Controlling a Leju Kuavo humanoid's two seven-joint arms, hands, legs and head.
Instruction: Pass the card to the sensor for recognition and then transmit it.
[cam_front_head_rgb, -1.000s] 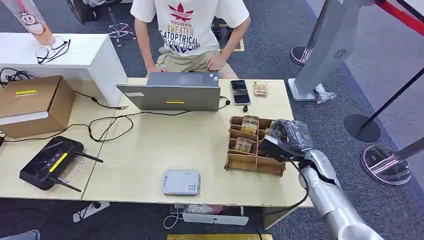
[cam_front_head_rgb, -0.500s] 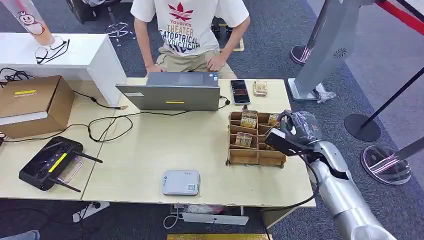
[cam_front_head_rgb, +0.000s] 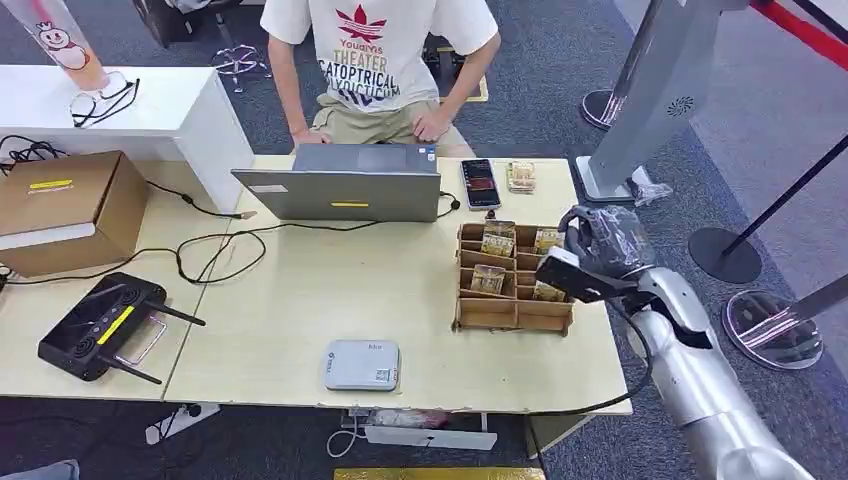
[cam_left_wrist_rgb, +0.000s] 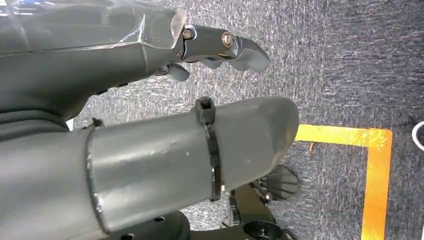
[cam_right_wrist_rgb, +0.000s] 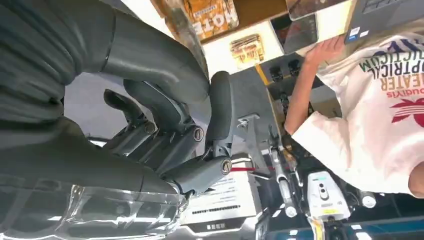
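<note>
Beside the wooden table (cam_front_head_rgb: 300, 290), the right robot hand (cam_front_head_rgb: 598, 258) hovers by the card rack (cam_front_head_rgb: 512, 282), fingers curled, holding a card.

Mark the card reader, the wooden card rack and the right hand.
card reader (cam_front_head_rgb: 362, 364): head view, middle of its pale top face.
wooden card rack (cam_front_head_rgb: 512, 318): head view, its near front wall.
right hand (cam_front_head_rgb: 597, 256): head view, middle of the hand, beside the rack.

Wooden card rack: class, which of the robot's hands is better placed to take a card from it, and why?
The right hand: it hovers at the wooden card rack beside the cards. The left hand hangs over the carpet floor.
</note>
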